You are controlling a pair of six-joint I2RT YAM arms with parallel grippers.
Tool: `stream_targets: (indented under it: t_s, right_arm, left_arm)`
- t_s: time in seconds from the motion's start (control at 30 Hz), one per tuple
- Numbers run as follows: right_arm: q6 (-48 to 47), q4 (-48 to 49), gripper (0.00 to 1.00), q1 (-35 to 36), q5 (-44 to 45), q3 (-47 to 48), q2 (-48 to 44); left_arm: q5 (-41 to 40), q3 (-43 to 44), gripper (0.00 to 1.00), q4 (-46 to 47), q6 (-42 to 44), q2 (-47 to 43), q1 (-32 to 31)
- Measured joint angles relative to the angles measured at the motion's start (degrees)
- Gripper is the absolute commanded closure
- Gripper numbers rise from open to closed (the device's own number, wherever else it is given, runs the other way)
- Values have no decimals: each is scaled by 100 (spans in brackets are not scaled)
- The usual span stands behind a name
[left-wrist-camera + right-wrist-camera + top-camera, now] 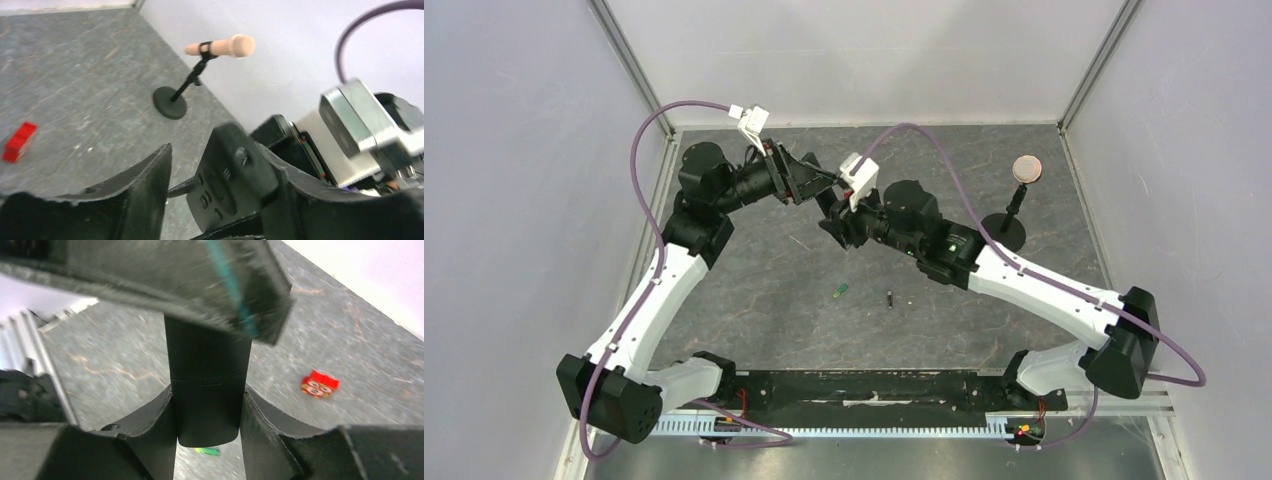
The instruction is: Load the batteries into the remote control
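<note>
Remote control (220,180) aloft, well above the table (754,300), between the 2 claws toward the back of the workspace. Right gripper (207,400) pinches it near 1 end, a finger flat on each long edge, no gap showing. Left gripper (807,183) stands wide: its wrist view shows daylight between 1 finger and the remote's button face. The other finger is close; contact unclear. By my reading, the load rides on the right claw alone.

Batteries both on the table, nearer the arm bases: green battery (839,291), with the dark battery (892,298) a little to its right, not touching. Neither loaded. Whether the battery bay is open: cannot tell.

Risks:
- Grip sits near 1 end of a long bar. Smooth plastic between hard fingers could pivot or slide out under its own weight, more so on a fast swing.
- Left finger sits close beside the bar. Withdrawing at an angle could knock it askew.
- A drop would land near the batteries, and cylinders roll readily on a hard flat top.

Materials:
- Remote: slim, flat, black, matte, with small raised buttons.
- Batteries: tiny cylinders, the green one glossy.
- Table: grey, stone-veined, dull.
- Red box (320,384): blocky, off to the side.
- Black stand (172,100): round base, thin stem, tan head, near the wall.
</note>
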Motion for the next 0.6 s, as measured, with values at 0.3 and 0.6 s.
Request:
stream_targets:
  t_s: [0.3,0.6]
  right_arm:
    - [-789,-678,78,179,868,140,407]
    - [-866,-678,78,216,1130,238,599]
  left_arm:
    - [-693,0,52,-1360,616,-50,-26]
    - [-857,0,65,-1714,699,-48,-44]
